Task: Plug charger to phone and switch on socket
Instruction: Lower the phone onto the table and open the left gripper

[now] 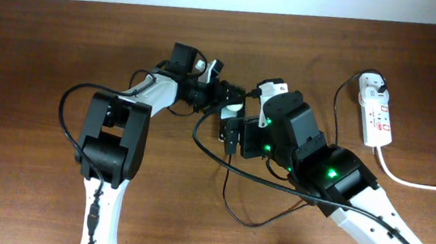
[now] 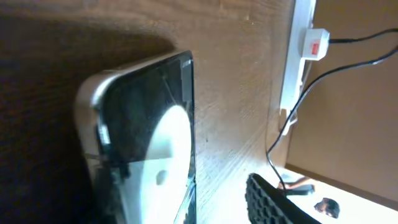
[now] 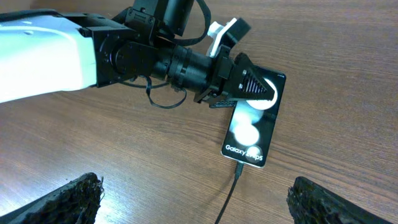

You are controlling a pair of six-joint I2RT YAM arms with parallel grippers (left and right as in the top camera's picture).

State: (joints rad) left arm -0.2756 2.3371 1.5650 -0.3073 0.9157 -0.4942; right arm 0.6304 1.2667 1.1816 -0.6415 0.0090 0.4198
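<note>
**Right wrist view: phone flat on the desk, cable tip at its lower edge**

Right wrist camera looks down on the black rectangular smartphone [image 3: 252,134], which lies flat on the brown wooden desk [image 3: 348,74] with its face up. Two white round blobs and small white text show on the screen. The thin black charger cable [image 3: 229,196] comes up from the lower border of this view. Its small black connector tip [image 3: 239,169] meets the lower short edge of the phone. It is not possible to tell if the tip sits fully inside.

The left claw [image 3: 245,93] is at the upper end of the phone, and one ribbed black finger [image 3: 255,84] lies over the upper blob. In the left wrist view the phone [image 2: 155,124] fills the left side very close, and one ribbed finger [image 2: 267,199] shows to the right of it with a strip of desk between. I cannot tell if this claw is clamped on the phone or only rests there.

The right claw [image 3: 198,202] hangs above the cable with its two dark fingers [image 3: 65,202] wide apart, and it holds nothing.

In the overhead view the white elongated power strip [image 1: 377,114] with red markings lies well apart from the phone, near the right side of the desk. A white adapter [image 1: 372,83] is plugged in at its far end, and a thick white cord [image 1: 407,178] leaves its near end toward the right edge. The left wrist view shows a red mark [image 2: 314,46] on the adapter, but the strip's switch position cannot be read.
</note>
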